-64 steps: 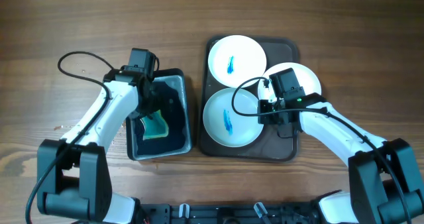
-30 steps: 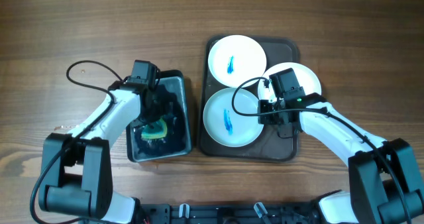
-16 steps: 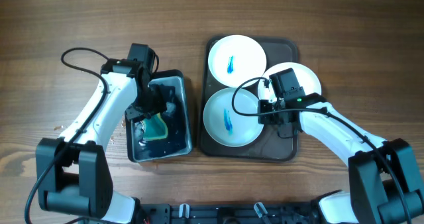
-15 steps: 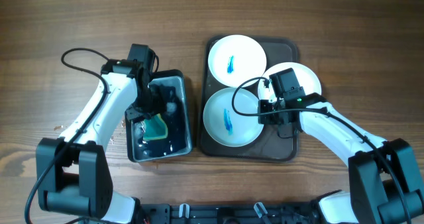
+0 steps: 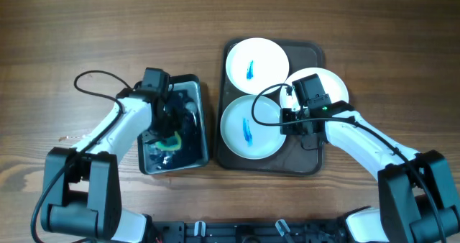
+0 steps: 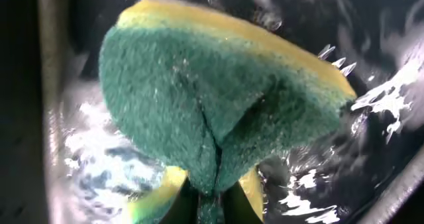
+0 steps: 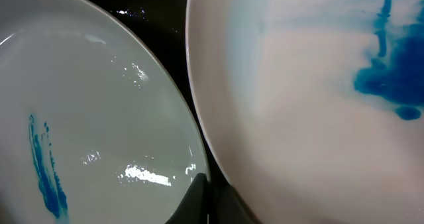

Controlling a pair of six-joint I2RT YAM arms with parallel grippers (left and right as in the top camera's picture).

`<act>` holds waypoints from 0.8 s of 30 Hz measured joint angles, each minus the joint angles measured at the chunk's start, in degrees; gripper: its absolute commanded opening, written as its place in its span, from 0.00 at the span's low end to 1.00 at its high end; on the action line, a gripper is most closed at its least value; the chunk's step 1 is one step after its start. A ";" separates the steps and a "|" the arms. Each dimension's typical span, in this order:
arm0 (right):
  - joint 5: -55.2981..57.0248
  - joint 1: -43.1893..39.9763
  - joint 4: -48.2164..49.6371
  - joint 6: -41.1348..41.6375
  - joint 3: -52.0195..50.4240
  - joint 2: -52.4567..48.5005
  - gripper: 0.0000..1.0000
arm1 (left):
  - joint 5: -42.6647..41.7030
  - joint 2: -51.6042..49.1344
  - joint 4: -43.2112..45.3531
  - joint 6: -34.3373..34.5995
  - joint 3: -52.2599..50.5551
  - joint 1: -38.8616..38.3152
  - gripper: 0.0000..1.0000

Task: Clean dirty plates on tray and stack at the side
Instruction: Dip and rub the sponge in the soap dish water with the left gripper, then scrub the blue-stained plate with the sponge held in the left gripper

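Here, the left end effector (image 5: 164,131) sits left of the large dark rectangular tray (image 5: 300,164), inside a smaller black tub (image 5: 204,121) of water, clenched on a folded green-and-yellow sponge (image 6: 212,98). On the tray's near half lies a round white plate (image 5: 262,139) bearing a blue smear (image 5: 246,130). The right end effector (image 7: 209,201) is pinched shut on the rim of this plate, next to a second smeared plate (image 7: 311,118), which overhangs the tray's right edge. A third smeared plate (image 5: 262,52) lies in the tray's far left corner. Tray and tub stand on a brown wooden table (image 5: 86,27).
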State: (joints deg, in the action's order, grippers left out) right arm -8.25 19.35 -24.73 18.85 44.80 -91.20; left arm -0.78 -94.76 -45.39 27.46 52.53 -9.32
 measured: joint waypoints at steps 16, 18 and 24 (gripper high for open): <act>-0.96 -2.05 -0.50 -0.50 0.00 0.00 0.04 | -13.18 -1.03 -4.79 3.21 23.54 -15.47 0.04; -0.96 -2.05 -0.50 -0.50 0.00 0.00 0.04 | -13.97 -3.89 -1.20 6.05 23.54 -19.76 0.04; -0.96 -2.05 -0.76 -0.50 0.00 0.00 0.04 | -15.17 -16.57 5.31 14.25 23.61 -27.17 0.04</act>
State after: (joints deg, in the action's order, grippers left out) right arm -9.21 17.30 -25.50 18.35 44.80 -91.20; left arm -15.94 -111.33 -40.07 41.71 76.14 -36.49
